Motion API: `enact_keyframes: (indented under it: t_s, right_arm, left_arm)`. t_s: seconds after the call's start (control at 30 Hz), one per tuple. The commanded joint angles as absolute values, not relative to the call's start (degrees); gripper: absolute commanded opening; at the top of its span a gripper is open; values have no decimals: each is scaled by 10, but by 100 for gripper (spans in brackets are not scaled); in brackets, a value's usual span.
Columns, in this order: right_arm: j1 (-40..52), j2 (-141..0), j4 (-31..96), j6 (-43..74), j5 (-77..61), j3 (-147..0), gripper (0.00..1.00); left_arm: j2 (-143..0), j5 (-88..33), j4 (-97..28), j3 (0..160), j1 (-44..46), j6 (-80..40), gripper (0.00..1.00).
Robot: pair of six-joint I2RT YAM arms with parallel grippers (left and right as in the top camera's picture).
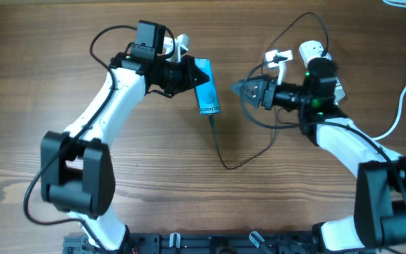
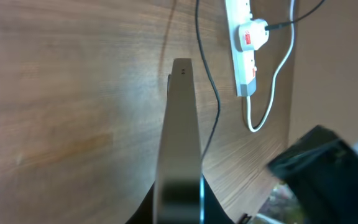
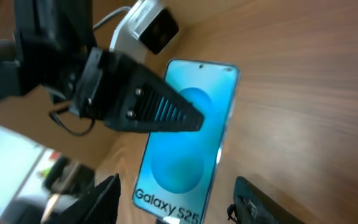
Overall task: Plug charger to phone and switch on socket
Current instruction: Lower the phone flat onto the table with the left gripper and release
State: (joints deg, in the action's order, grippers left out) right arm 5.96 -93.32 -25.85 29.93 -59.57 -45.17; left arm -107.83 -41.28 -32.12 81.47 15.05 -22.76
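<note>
The phone (image 1: 206,87) has a bright teal screen and is lifted off the table, with my left gripper (image 1: 191,75) shut on its upper half. In the left wrist view the phone (image 2: 180,137) is edge-on between that gripper's (image 2: 179,214) jaws. The charger's thin black cable (image 1: 220,152) reaches the phone's lower short edge, where its connector tip (image 1: 212,120) touches. My right gripper (image 1: 241,89) is open just right of the phone. In its own view the right gripper (image 3: 182,208) stands on either side of the phone's (image 3: 188,143) lower end without touching it. The socket (image 2: 241,46) carries the white plug adapter (image 2: 253,35).
The socket's thick white cord (image 2: 271,93) loops toward the table edge and trails off the right side (image 1: 402,99). The black cable (image 2: 211,93) curves across the wood between the phone and the power strip. My right arm covers the power strip in the overhead view.
</note>
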Motion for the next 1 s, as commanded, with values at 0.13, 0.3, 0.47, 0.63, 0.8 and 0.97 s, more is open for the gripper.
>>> enact_keyframes:
  t_s: [0.13, 0.3, 0.47, 0.63, 0.8, 0.97]
  right_arm:
    - [11, -833, -41, 225, -336, -458, 59]
    - [11, -801, 64, 225, -183, -458, 59]
    - [11, -800, 121, 224, -133, -457, 59]
    - [11, -800, 139, 210, -112, -457, 66]
    - [11, -800, 140, 211, -112, -457, 76]
    - [11, -800, 147, 211, -112, -458, 79]
  left_arm:
    - [-1165, -477, -284, 816, 150, -92, 4]
    - [-1232, -482, -247, 816, 147, -92, 4]
    - [-1275, -514, -217, 816, 138, -92, 4]
    - [-1297, -514, -215, 816, 121, -92, 4]
    - [-1317, -514, -211, 816, 116, -92, 4]
    - [-1336, -509, -212, 816, 116, -92, 9]
